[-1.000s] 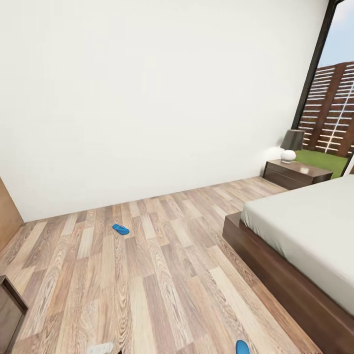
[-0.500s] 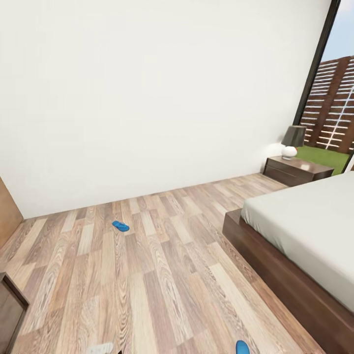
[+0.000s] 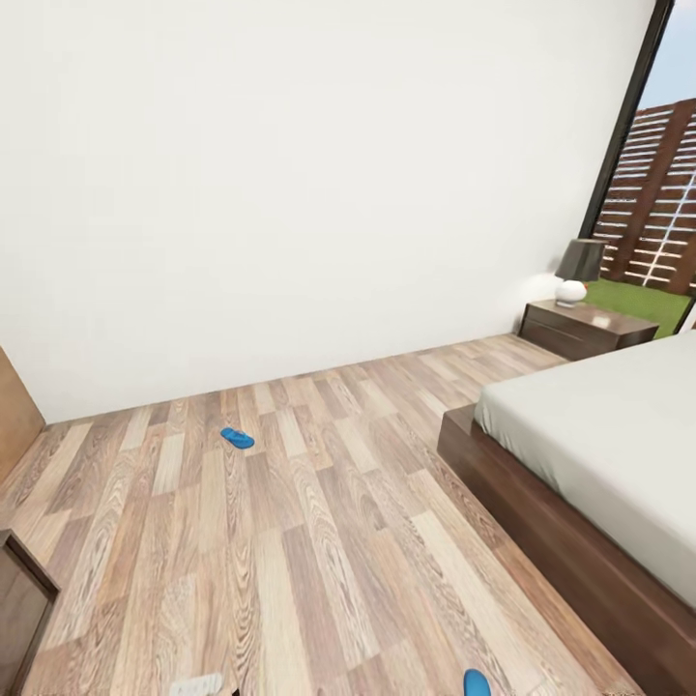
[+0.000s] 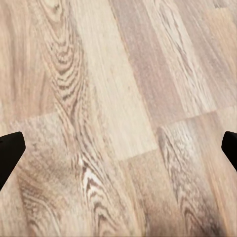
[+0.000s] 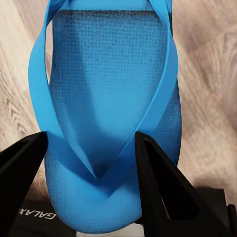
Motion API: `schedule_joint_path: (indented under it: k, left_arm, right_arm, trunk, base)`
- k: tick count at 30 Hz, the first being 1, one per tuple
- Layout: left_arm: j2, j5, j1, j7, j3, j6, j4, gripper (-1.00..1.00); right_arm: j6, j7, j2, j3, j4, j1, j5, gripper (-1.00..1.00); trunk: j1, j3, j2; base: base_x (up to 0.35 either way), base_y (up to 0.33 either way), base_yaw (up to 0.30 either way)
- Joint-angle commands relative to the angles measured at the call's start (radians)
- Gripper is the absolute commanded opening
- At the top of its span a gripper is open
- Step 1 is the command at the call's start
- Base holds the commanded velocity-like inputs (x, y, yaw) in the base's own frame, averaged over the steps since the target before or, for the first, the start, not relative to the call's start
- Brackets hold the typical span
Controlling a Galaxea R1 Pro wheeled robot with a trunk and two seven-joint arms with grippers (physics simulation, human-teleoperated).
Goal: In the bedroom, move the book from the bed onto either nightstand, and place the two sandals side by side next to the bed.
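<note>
Right wrist view: right jaws clamped on one blue sandal. Left jaws spread, empty over floor. Other sandal lying far from bed. Next, probably carrying this one beside bed.

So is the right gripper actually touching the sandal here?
Touching. In the right wrist view the right gripper has its jaws closed against both sides of the blue sandal, no gap visible.

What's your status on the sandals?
Right hand shut on one sandal. Left hand open over bare floor. Other sandal lies on the floor, away from bed. Nothing in between.
</note>
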Motion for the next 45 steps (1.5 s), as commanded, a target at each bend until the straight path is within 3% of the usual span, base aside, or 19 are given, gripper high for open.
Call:
schedule_joint_path:
  k: [1, 14, 24, 45]
  left_arm:
    - [0.0, 0.003, -0.001, -0.009, 0.006, 0.0, 0.001, 1.0]
    - [0.0, 0.004, -0.001, -0.009, 0.007, 0.0, 0.001, 1.0]
    - [0.001, 0.005, -0.001, -0.009, 0.008, 0.0, 0.001, 1.0]
    - [0.001, 0.006, -0.001, -0.008, 0.006, 0.0, 0.001, 1.0]
  right_arm:
    - [-0.001, 0.005, 0.0, -0.002, 0.001, -0.001, -0.006, -1.0]
    - [-0.001, 0.005, 0.0, -0.002, 0.001, -0.001, -0.006, -1.0]
    - [-0.001, 0.004, 0.0, -0.002, 0.001, -0.001, -0.006, -1.0]
    - [-0.001, 0.005, 0.0, -0.002, 0.001, -0.001, -0.006, -1.0]
  trunk:
    - [0.0, -0.003, 0.0]
    - [0.0, -0.023, 0.0]
    - [0.0, -0.025, 0.0]
    - [0.0, -0.025, 0.0]
  base:
    - [0.0, 0.0, 0.0]
    - [0.0, 0.0, -0.005]
    - [0.008, 0.0, -0.006]
    - [0.289, -0.057, 0.0]
